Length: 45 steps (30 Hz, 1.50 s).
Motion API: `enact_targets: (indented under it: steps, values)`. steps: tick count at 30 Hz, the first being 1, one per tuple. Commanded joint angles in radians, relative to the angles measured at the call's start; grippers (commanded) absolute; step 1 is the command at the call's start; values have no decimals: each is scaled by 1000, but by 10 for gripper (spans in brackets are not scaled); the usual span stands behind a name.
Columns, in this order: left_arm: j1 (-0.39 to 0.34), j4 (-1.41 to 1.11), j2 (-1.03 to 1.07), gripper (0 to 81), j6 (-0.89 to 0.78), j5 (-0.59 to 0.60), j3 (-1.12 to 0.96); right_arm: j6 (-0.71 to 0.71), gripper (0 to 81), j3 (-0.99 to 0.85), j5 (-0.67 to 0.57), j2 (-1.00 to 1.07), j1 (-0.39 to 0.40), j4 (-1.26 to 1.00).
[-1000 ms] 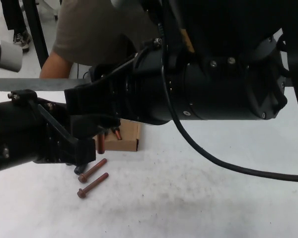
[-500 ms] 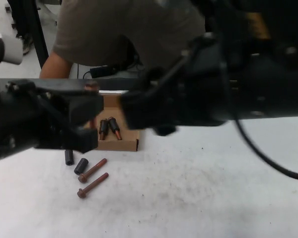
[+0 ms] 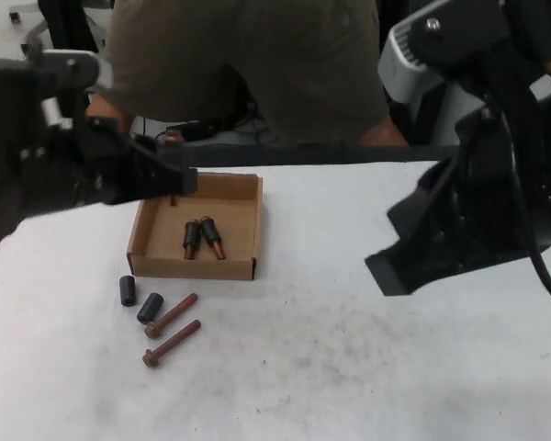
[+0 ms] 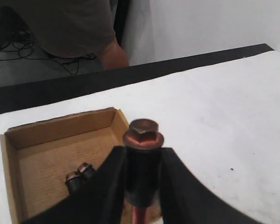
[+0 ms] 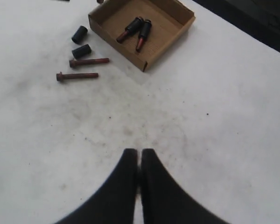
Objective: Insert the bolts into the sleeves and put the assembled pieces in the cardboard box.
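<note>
Jaws pinch sleeved bolt point(image 4: 142, 175), head beyond fingertips point(image 4: 114, 162)

1. I have the open brown cardboard box point(image 3: 193, 268) on the white bench point(image 3: 349, 367), left of centre and close to the bench's far edge.
2. Inside it, two assembled pieces of copper bolt and black sleeve point(image 3: 202, 239) lie side by side, touching.
3. In front of the box's left corner lies one loose black cylindrical sleeve point(image 3: 127, 290); a second sleeve point(image 3: 150, 307) is just to its right.
4. One loose copper hex-head bolt point(image 3: 171, 315) lies right beside that second sleeve, and another bolt point(image 3: 172, 343) lies parallel in front of it.
5. My left gripper point(image 4: 143, 158) clamps a third assembled piece point(image 4: 142, 140) above the box's back wall.
6. My right gripper point(image 5: 139, 156), fingers pressed together, hangs over the bench well to the right of the box.
</note>
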Motion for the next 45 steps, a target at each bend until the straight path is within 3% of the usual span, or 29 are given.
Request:
enact_targets:
  steps: [1,7,17,20,27,30,36,45]
  values:
    - [15,-5,107,8,14,21,-99,-11,0,16,3,-12,-16,4]
    - [17,127,316,8,14,23,-278,-11,0,62,3,-12,-49,4]
    - [17,309,467,1,5,-136,-431,-11,0,67,3,-12,-57,2]
    - [14,343,467,81,5,-153,-436,-11,0,67,3,-12,-57,2]
    - [12,351,467,356,-82,-153,-436,-11,0,67,3,-12,-57,2]
    - [12,378,467,399,-107,-148,-440,-11,0,67,3,-12,-57,2]
    - [12,503,428,362,-105,-114,-439,-11,0,67,3,-12,-57,2]
    - [12,568,245,83,-99,-66,-435,-11,0,67,3,-12,-57,7]
